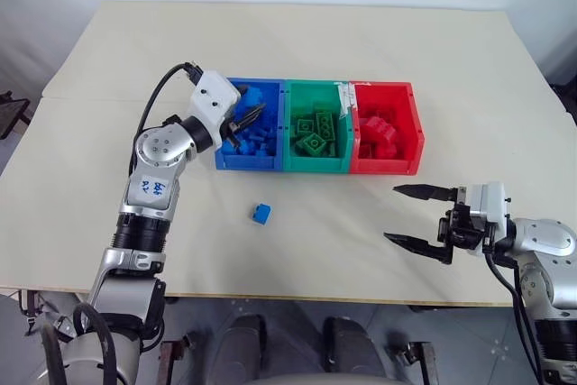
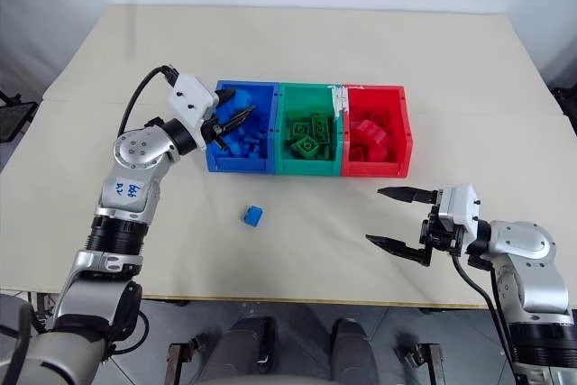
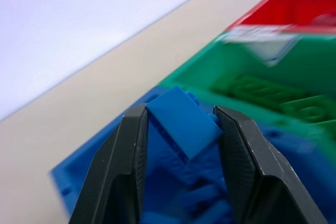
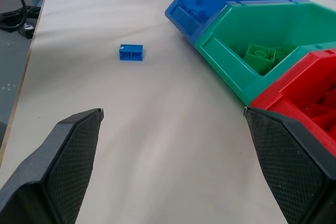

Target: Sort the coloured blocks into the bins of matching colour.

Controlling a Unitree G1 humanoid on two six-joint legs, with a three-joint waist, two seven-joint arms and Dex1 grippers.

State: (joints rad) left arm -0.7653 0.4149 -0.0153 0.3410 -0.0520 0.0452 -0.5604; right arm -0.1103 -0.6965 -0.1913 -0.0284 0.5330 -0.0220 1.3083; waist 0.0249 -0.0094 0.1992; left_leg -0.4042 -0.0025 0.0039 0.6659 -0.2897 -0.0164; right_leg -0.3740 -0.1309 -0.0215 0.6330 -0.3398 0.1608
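From my head, my left gripper (image 1: 250, 120) hangs over the blue bin (image 1: 236, 160), fingers clamped on a small blue block (image 3: 184, 122); the green bin (image 1: 315, 164) and red bin (image 1: 410, 132) sit joined beyond it, away from my left arm. My right gripper (image 1: 420, 218) waits well apart from the bins, fingers spread wide with nothing between them, and a second blue block (image 1: 261, 214) lies loose on the table (image 1: 361, 42), between my two grippers and nearer me than the bins. Along my left fingers (image 3: 121, 171), the held block sits tilted, pinched near the tips, with blue bricks heaped below. Along my right fingers (image 4: 73, 145), the loose block lies ahead on bare table. I judge the risk is that tilted, shallow pinch: the block could twist free, strike the heap and bounce into the green bin.
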